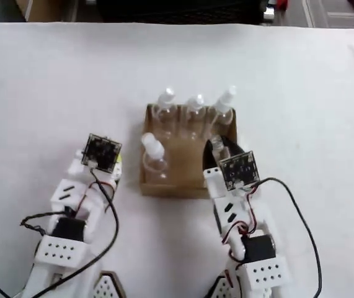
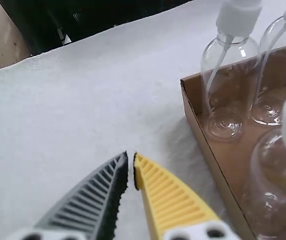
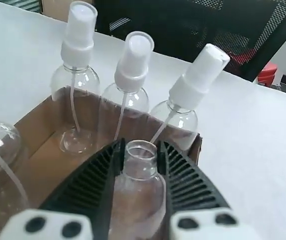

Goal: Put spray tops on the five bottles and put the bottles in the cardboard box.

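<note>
Counter (image 1: 40,74) white. Cardboard box (image 1: 170,190) plain brown. Every bottle (image 3: 75,85) clear; spray tops (image 3: 132,55) white. Left end effector (image 2: 130,172): one finger grey, one yellow, both ribbed. Right end effector (image 3: 137,150): black, ribbed.

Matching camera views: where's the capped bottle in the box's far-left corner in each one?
High view: corner bottle, far-left in the cardboard box.
Left wrist view: corner bottle, just inside the box's visible corner.
Right wrist view: end of the capped row of three, beyond the uncapped bottle.
Shared landmark: the cardboard box.
</note>
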